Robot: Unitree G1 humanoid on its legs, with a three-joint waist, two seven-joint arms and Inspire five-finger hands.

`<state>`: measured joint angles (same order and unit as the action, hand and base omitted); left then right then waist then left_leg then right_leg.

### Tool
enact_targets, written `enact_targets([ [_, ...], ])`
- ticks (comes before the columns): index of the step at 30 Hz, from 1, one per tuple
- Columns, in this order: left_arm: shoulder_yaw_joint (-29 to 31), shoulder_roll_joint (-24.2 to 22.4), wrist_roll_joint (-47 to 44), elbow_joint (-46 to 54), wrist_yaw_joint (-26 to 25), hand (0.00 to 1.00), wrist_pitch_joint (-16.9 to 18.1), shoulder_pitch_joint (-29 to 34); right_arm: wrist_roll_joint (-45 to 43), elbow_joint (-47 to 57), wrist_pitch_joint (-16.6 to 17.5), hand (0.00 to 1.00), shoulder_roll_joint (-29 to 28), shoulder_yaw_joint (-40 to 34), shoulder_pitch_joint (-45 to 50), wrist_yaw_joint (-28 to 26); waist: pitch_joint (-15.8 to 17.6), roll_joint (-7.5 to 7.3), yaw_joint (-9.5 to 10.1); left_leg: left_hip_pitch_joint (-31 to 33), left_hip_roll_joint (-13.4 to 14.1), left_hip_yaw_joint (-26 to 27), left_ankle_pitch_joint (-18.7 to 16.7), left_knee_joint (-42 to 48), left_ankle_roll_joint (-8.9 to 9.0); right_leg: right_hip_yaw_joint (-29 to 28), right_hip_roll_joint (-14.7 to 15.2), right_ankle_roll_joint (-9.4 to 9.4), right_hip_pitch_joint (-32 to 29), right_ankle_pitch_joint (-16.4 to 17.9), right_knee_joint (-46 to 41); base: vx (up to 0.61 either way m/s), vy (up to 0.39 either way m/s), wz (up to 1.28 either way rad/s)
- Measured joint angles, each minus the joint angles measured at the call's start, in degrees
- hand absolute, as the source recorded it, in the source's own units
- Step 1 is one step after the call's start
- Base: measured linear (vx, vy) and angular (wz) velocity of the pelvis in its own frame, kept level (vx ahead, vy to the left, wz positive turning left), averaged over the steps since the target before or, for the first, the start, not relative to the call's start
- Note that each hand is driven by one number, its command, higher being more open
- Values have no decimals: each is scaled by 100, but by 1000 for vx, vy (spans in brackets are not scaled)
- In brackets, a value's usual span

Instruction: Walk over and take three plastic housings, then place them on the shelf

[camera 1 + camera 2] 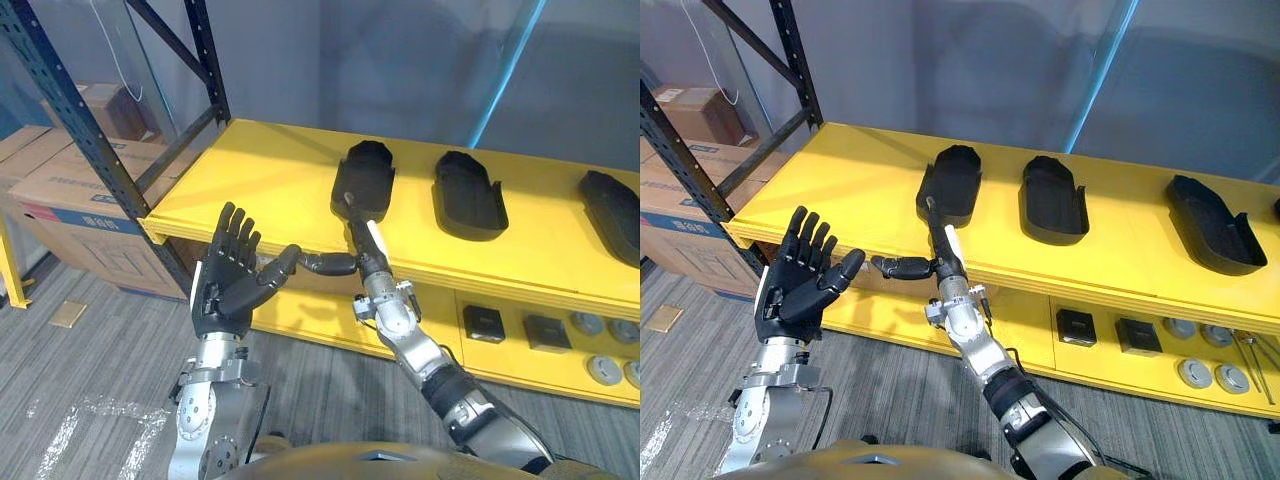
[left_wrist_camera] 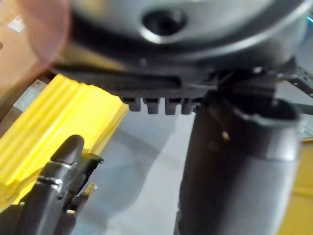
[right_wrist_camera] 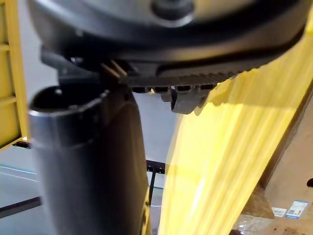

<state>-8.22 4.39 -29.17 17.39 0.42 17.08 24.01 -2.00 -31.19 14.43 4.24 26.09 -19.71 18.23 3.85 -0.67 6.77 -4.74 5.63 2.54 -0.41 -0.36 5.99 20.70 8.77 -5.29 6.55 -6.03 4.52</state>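
Overhead, right hand (image 1: 945, 262) touches a housing (image 1: 952, 180) — wrist view catches shelf (image 3: 220, 161).

Dark left robot hand (image 1: 222, 288), silver-grey arms (image 1: 205, 405) (bolted wrist joints)

A left housing (image 1: 952, 185), a middle housing (image 1: 1052, 200) and a right housing (image 1: 1210, 222), all of black plastic, are laid in a row on the yellow shelf (image 1: 855, 185). The row is spread from the upper middle of the frame toward its right side, and the three are kept well apart. Each is seen as a long, shoe-shaped shell with a rounded far end, set hollow side up with its length running from the shelf's front edge toward the back.
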Motion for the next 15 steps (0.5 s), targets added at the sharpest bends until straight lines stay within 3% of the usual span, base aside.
enact_targets([
  [12,27,2,-5,-4,7,100,1,0,1,-144,-3,100,-60,-58,-225,87,4,-6,73,7,3,-50,16,0,4,55,-2,35,20,40,13,-2,2,2],
  [15,63,2,-4,-7,16,100,3,5,-7,883,-22,100,-48,-106,208,35,16,-24,65,32,22,25,-2,-1,23,-17,-19,36,-56,42,29,3,8,-10],
])
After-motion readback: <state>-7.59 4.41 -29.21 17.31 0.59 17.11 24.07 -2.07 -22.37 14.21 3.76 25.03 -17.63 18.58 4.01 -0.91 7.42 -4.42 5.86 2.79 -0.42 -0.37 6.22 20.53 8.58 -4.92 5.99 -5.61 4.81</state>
